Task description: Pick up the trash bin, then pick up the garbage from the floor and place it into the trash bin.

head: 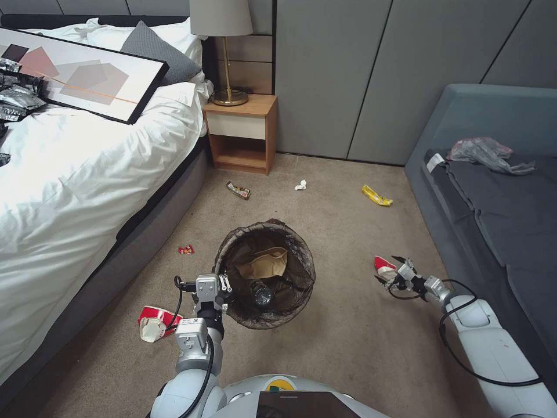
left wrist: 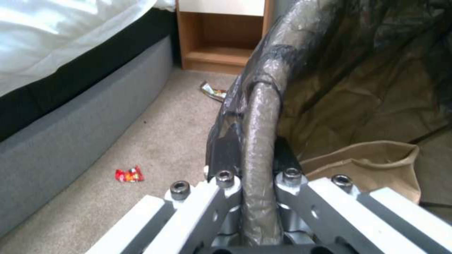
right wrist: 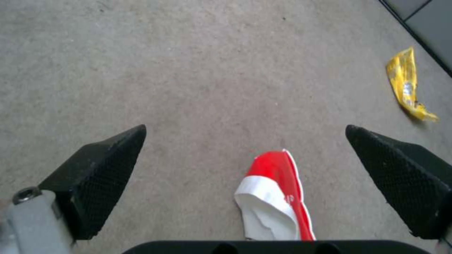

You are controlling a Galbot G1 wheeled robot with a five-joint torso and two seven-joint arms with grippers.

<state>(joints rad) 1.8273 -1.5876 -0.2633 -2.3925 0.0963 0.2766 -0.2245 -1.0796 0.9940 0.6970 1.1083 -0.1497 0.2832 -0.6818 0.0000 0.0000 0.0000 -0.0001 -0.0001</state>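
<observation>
The red-and-white wrapper (right wrist: 278, 197) lies flat on the carpet (right wrist: 197, 70) directly beneath the right gripper (right wrist: 245, 165), between its two widely spread black fingers (right wrist: 99, 176) and slightly nearer one of them. It looks like thin, crumpled paper or film: very light, soft, likely to fold or slide when pinched, so a hold across its raised white end, with the fingers coming down to either side, seems the safest. Ahead of this gripper and off to one side, well apart, lies a yellow snack packet (right wrist: 407, 84).

The trash bin (head: 264, 273) hangs at the tip of the left gripper (left wrist: 256, 183), whose fingers are pressed onto the bag-covered rim (left wrist: 261, 116), pinching it from inside and outside. Inside the bin rest a tan paper bag (head: 264, 261) and a clear bottle (head: 261, 293). The bin seems light but its liner is slick, so the rim hold could slip.

Near the left arm a red-and-white cup (head: 154, 324) lies on its side; a small red wrapper (head: 186, 249), a dark wrapper (head: 238, 190) and a white tissue wad (head: 300, 185) lie farther out. The short-pile carpet gives thin litter little lift. A bed (head: 75, 174) borders the left arm's side, a grey sofa (head: 499, 197) the right's, with a wooden nightstand (head: 241, 133) beyond.
</observation>
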